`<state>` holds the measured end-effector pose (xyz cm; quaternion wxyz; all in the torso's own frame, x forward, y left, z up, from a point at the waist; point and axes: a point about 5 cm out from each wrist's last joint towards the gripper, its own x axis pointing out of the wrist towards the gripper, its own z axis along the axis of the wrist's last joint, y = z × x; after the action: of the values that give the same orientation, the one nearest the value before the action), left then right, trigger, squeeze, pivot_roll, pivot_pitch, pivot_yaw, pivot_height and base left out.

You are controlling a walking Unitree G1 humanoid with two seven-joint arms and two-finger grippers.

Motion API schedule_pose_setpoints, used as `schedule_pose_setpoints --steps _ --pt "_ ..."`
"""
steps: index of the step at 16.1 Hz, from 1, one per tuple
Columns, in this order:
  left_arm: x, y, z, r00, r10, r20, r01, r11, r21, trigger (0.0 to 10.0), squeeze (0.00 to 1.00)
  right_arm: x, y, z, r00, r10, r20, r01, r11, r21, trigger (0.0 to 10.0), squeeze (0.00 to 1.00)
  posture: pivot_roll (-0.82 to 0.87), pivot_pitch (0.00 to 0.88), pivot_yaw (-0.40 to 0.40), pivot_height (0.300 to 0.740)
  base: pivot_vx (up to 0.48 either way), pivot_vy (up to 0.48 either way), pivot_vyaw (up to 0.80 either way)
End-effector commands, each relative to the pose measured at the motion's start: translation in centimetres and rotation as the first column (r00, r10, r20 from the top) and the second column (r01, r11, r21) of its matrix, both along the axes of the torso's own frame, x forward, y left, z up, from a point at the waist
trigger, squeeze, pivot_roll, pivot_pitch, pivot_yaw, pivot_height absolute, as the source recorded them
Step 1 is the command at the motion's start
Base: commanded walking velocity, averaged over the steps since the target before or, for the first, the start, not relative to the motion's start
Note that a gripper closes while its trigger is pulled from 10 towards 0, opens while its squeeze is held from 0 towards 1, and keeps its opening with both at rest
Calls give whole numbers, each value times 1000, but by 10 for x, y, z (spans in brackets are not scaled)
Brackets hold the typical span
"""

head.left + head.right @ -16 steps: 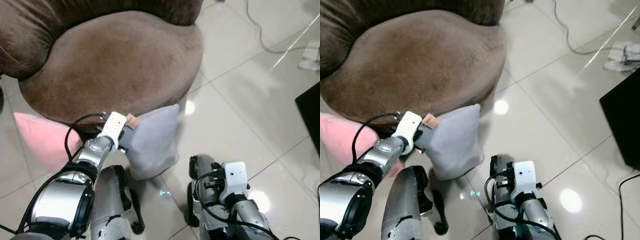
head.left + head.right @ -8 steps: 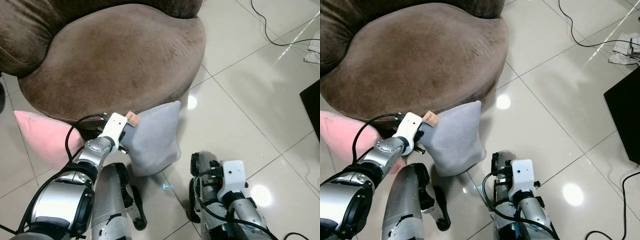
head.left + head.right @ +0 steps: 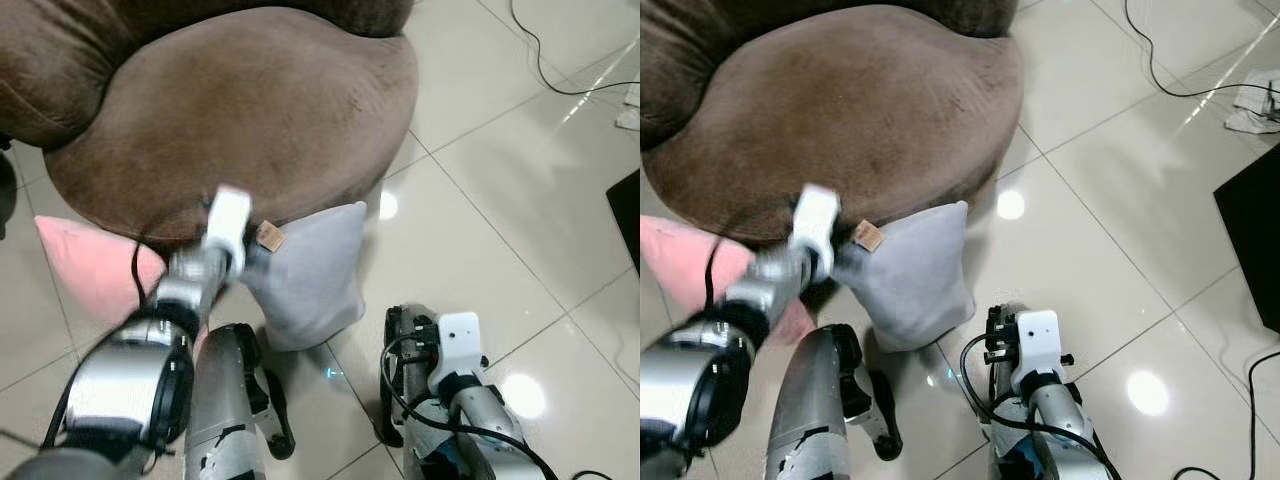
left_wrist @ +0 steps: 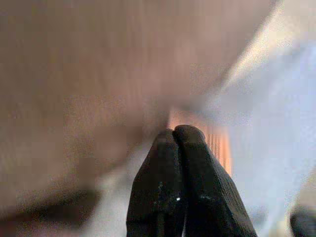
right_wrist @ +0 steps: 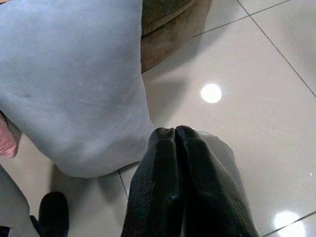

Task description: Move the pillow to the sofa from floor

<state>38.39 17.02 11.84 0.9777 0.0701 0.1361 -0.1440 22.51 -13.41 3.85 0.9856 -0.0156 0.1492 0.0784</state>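
Tiled floor (image 3: 480,200) carries grey pillow (image 3: 310,265), upright against brown sofa (image 3: 230,110). Left gripper (image 4: 174,132), fingers pressed together, is at pillow's top corner. Right gripper (image 5: 175,131), fingers pressed together, hangs beside pillow

pillow (image 3: 310,275) on floor (image 3: 480,220), against sofa (image 3: 240,110) front, second pillow (image 3: 95,270) to its left

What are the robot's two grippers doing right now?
Left gripper: jaws shut, holding nothing.
Right gripper: jaws shut, holding nothing.
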Motion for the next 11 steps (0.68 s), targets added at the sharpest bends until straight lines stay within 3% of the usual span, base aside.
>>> schedule_pose_setpoints --steps 1,11 --pt "-7 4 -11 999 -13 -36 12 1000 -26 10000 1000 -7 0 -11 999 -6 -42 6 1000 -3 10000 0 -229 324 80 569 0 0 0" --pt "-9 4 -15 999 -27 -32 27 1000 -11 10000 1000 8 7 -9 1000 15 -19 -15 1000 7 10000 0 -201 313 82 569 0 0 0"
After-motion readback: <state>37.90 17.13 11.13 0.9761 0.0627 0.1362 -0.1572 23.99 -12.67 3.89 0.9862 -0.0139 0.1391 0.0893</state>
